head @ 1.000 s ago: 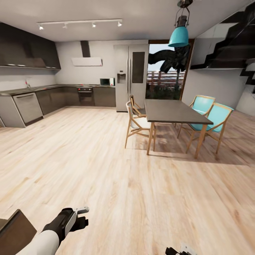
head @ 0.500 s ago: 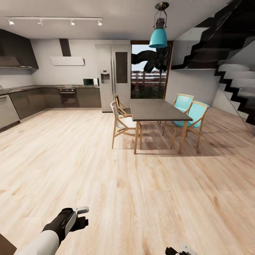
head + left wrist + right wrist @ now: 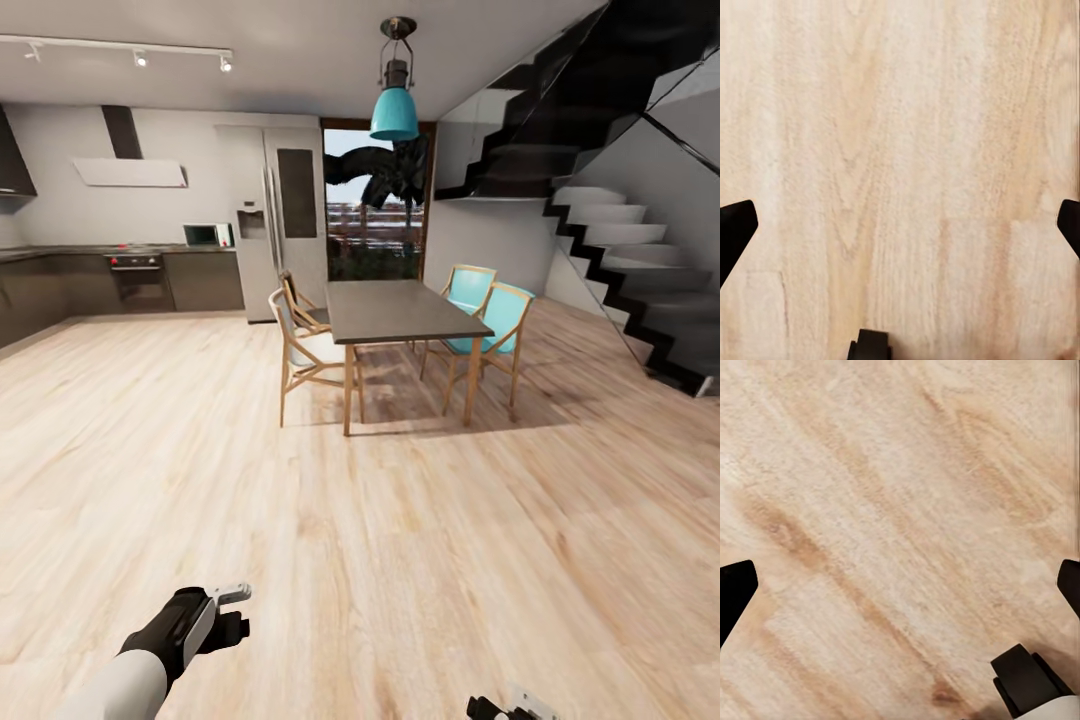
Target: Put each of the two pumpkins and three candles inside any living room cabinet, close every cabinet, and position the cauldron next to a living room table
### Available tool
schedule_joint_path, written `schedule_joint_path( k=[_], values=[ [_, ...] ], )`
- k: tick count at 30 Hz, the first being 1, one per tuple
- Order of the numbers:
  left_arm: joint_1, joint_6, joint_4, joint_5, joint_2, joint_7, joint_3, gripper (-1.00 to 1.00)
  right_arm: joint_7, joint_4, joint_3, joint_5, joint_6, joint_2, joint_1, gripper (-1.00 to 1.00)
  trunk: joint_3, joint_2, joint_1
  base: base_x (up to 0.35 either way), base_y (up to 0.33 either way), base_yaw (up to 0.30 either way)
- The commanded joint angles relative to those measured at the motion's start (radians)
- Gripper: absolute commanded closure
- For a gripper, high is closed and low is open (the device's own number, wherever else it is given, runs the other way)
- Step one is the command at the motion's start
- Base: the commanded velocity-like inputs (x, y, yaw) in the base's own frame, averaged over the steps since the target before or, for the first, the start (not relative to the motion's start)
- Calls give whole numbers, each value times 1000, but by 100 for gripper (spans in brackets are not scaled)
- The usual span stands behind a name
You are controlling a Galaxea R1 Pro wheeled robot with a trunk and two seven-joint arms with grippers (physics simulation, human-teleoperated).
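The robot is turning to its right across the open-plan room. Over the last second the whole head view has been sliding leftward: part of the kitchen units and a dark brown corner at the lower left have left the frame, and the staircase (image 3: 620, 240) has been coming into fuller view on the right. This is camera motion; the furniture itself has not moved.

Ahead, the dining table (image 3: 400, 310) is standing on the wooden floor (image 3: 380, 560) with two wooden chairs (image 3: 300, 345) on one side and two turquoise chairs (image 3: 490, 310) on the other, under a turquoise pendant lamp (image 3: 394, 112). The refrigerator (image 3: 275, 220) is standing against the back wall.

The left gripper (image 3: 232, 598) is hanging low over bare floor. In the left wrist view its fingertips (image 3: 735, 229) are sitting at opposite edges, well apart, with nothing between them. The right gripper (image 3: 510, 708) is barely visible at the lower edge of the head view; in the right wrist view its fingertips (image 3: 735, 585) are likewise spread wide over bare floor, empty.

No pumpkin, candle, cauldron or coffee table is in view. Judgement: the robot is in transit, searching for the living room; no placement step can begin from this position.
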Motion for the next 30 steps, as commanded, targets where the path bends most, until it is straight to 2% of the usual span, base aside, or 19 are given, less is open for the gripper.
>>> schedule_joint_path(
  k=[1, 30],
  values=[
    [0, 0, 0, 0, 0, 0, 0, -100, 0, 0, 0, 0, 0, 0, 0, -100, 1, 0, 0, 0, 0, -245],
    [0, 0, 0, -1, 0, 0, 0, -100, 6, 4, 1, -1, -3, 0, 2, -100, 37, 0, 0, 0, 0, -204]
  ],
)
